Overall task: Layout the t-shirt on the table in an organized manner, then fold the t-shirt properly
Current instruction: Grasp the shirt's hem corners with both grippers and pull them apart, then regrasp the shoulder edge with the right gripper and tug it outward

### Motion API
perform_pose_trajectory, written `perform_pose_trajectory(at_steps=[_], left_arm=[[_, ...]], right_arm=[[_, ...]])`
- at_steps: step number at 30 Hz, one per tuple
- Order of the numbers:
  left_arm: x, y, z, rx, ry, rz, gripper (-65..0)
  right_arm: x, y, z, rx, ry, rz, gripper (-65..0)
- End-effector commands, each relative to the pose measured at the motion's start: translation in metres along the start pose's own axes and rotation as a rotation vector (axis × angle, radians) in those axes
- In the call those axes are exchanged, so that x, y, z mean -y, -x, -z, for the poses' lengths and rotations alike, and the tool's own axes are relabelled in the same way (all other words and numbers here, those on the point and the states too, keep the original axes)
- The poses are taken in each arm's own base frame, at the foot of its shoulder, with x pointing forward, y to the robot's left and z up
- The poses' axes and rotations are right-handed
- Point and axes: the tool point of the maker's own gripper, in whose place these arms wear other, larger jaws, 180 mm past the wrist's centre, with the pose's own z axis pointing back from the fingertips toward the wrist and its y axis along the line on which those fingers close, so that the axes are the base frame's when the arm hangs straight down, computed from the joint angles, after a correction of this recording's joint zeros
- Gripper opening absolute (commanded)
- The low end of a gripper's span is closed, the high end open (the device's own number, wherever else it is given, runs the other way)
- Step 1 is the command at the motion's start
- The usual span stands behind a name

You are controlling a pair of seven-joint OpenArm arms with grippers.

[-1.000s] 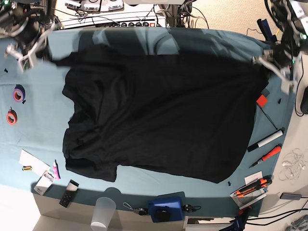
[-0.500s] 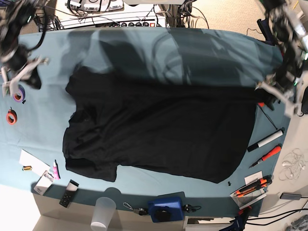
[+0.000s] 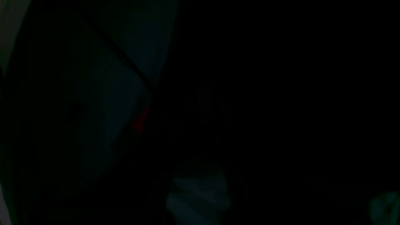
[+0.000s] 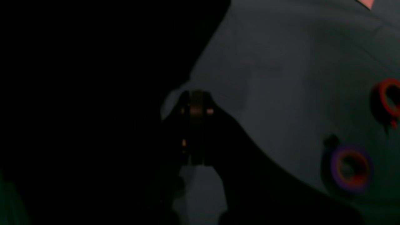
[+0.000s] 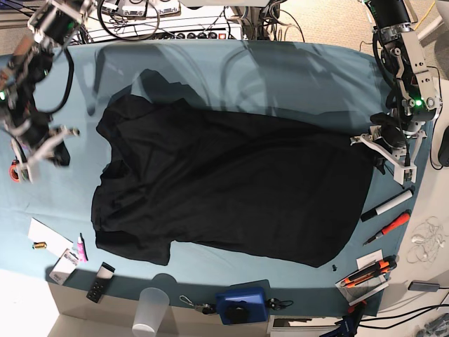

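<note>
In the left wrist view nearly everything is black. We make out only a dim patch of the wide teal-cloth table [image 3: 103,93] toward 10 o'clock, a small red shape [image 3: 140,120] beside it, and a pale blur at 6 o'clock; we cannot tell how the left fingers stand.

In the right wrist view the large black soft fabric t-shirt [image 4: 93,109] fills the half toward 9 o'clock. The right fingers [image 4: 197,125] look pressed together at the centre, over the edge of the dark cloth, though the view is too dim to be sure they pinch it. Toward 3 o'clock an orange tape ring [image 4: 389,98] and a purple tape ring [image 4: 350,168] lie on the table.

In the base view the t-shirt lies spread across the middle of the table, hem toward 3 o'clock. The left gripper [image 5: 384,144] sits at the hem corner at 3 o'clock; the right gripper [image 5: 42,147] hangs at 9 o'clock, apart from the sleeve. A black marker [image 5: 386,205] and an orange pen [image 5: 387,228] lie toward 4 o'clock.
</note>
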Motion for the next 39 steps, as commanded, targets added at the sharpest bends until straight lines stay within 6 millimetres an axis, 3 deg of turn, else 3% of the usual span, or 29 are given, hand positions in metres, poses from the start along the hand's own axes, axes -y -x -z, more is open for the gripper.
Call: perform_pose_trajectory(at_steps=[1,5,7,11,13,19,30,34,39], left_arm=[[0.0,-0.018,-0.003,0.054,0.003,0.012,-65.0],[-0.001,-0.014,-0.003,0.033,0.002,0.012,-65.0],[0.0,-0.014,-0.003,0.032,0.003,0.012,-65.0],[-0.001,-0.013,-0.003,0.032,0.002,0.012,-65.0],[-0.001,-0.013,-0.003,0.032,0.002,0.012,-65.0],[0.0,-0.014,-0.003,0.033,0.003,0.011,-65.0],[-0.002,-0.02,-0.003,0.068,-0.004,0.016,-65.0],[-0.005,-0.018,-0.003,0.06,-0.024,0.03,-65.0],[-0.012,-0.016,-0.004,0.051,-0.059,0.055,-65.0]], right_arm=[[0.002,-0.017,-0.005,0.038,0.0,-0.03,-65.0],[-0.028,-0.011,-0.005,-0.004,-0.146,-0.008,-65.0],[-0.041,-0.024,-0.01,0.055,-0.205,-0.01,-65.0],[-0.054,-0.013,-0.019,0.04,-0.227,-0.035,-50.2],[-0.07,-0.009,-0.026,0.047,-0.278,-0.043,-47.8],[-0.129,0.009,-0.04,-0.053,-0.348,-0.303,-47.8],[-0.131,0.036,-0.026,-0.232,-0.229,-0.812,-47.8],[-0.136,0.041,-0.022,-0.254,-0.233,-0.9,-47.8],[-0.152,0.031,-0.017,-0.201,-0.27,-0.928,-47.8]])
